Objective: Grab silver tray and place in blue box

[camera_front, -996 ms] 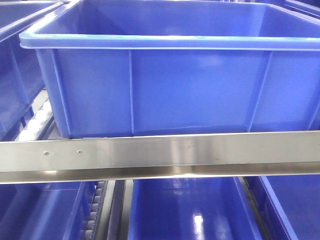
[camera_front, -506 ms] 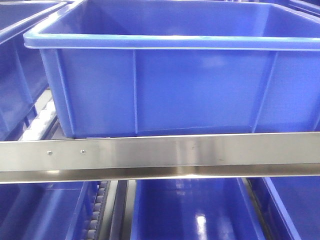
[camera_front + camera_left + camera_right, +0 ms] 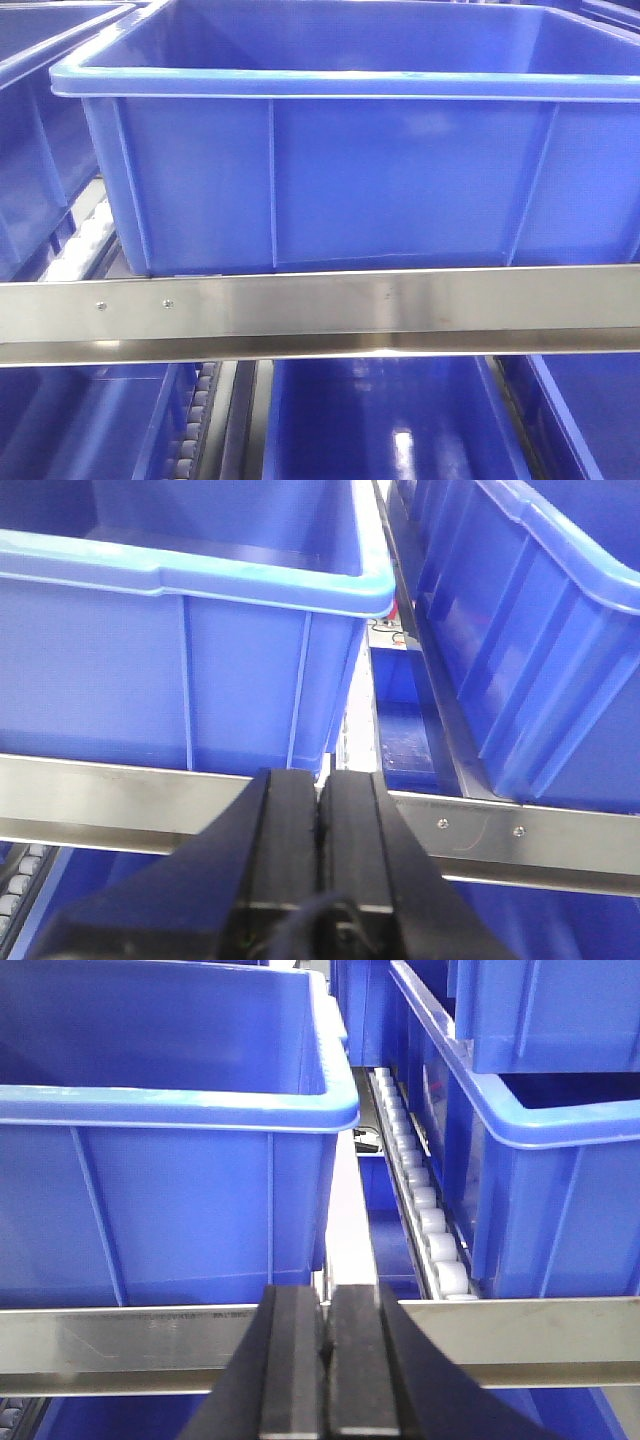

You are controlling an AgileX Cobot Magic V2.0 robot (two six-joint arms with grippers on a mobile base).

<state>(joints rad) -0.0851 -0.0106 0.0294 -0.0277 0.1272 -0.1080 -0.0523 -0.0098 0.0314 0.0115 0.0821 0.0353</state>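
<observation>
- Blue box [image 3: 340, 170]: fills front view, on upper rack level behind steel rail [image 3: 320, 315]; floor hidden by near wall, right end cut off.
- Silver tray: not visible in any view; location can't be told.
- Left gripper [image 3: 322, 820]: black fingers pressed together, nothing between; sits low in front of rail, below a crate [image 3: 180, 650].
- Right gripper [image 3: 325, 1350]: fingers together w/ thin gap, nothing held; below a crate [image 3: 160, 1190], white rollers [image 3: 425, 1220] to its right.
- No legible writing.
</observation>
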